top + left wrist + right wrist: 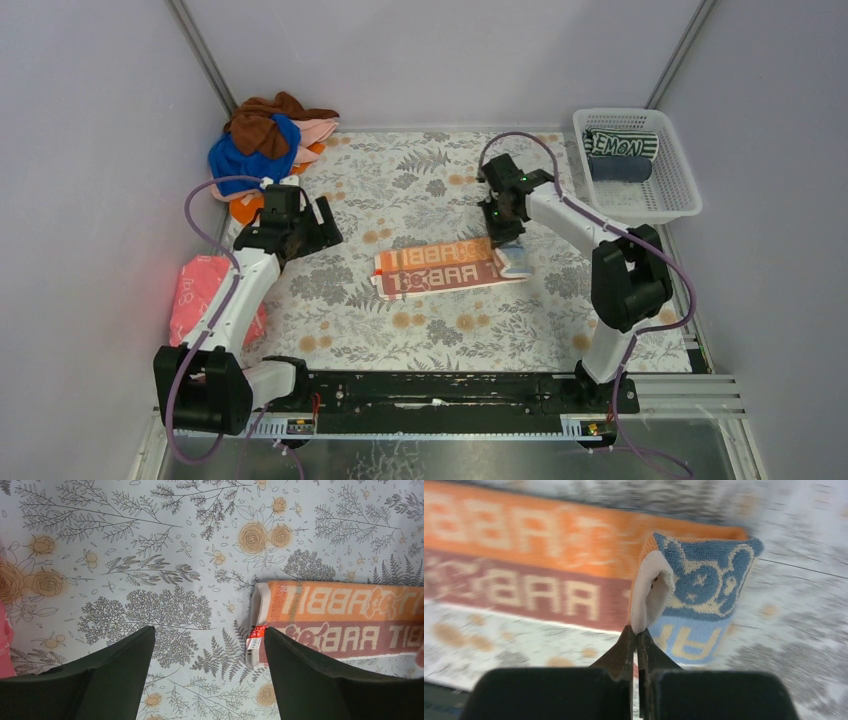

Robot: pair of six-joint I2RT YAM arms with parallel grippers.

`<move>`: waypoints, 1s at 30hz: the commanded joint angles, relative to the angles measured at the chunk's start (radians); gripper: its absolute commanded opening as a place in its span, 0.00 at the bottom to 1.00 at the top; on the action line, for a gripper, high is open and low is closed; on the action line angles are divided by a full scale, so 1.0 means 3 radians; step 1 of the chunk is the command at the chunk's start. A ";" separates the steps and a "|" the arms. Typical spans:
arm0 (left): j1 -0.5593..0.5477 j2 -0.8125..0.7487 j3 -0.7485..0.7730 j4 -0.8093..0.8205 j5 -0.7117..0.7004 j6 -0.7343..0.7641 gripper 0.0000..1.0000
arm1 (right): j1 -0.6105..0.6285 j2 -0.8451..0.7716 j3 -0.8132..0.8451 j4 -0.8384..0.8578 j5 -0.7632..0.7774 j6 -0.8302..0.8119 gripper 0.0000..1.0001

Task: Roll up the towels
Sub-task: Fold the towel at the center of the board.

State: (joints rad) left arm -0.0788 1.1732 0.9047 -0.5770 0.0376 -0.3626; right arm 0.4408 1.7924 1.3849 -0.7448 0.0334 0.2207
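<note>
The letter-printed towel [440, 270] lies flat in an orange and brown strip on the floral mat. My right gripper [507, 240] is shut on the white edge at its right end, lifting the blue corner [704, 587] so it folds back over the strip. In the right wrist view the fingertips [628, 640] pinch the cloth. My left gripper [207, 630] hangs open over bare mat just left of the towel's labelled end [256, 639]. More towels [265, 140], brown, blue, pink and orange, are piled at the back left.
A white lattice basket [668, 200] at the back right holds a striped green-white roll [620, 145] and a dark grey roll [618, 168]. A reddish-pink flat item [200, 290] lies by the left wall. Walls close in on three sides.
</note>
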 commanded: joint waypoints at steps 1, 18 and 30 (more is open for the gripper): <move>-0.0015 0.0040 -0.0027 0.0078 0.0080 -0.0015 0.80 | 0.0304 -0.0074 0.0138 0.0260 -0.0753 0.0311 0.00; -0.0014 0.0181 -0.0113 0.0149 0.0401 -0.0113 0.79 | 0.0775 0.0288 0.0429 0.0969 -0.1152 0.1287 0.00; -0.0014 0.0216 -0.0126 0.0159 0.0492 -0.0109 0.78 | 0.0963 0.0533 0.0725 0.1000 -0.1236 0.1481 0.00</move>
State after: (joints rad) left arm -0.0788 1.2312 0.8780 -0.5697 0.1600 -0.3885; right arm 0.7013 1.9366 1.5394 -0.4671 -0.3073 0.6338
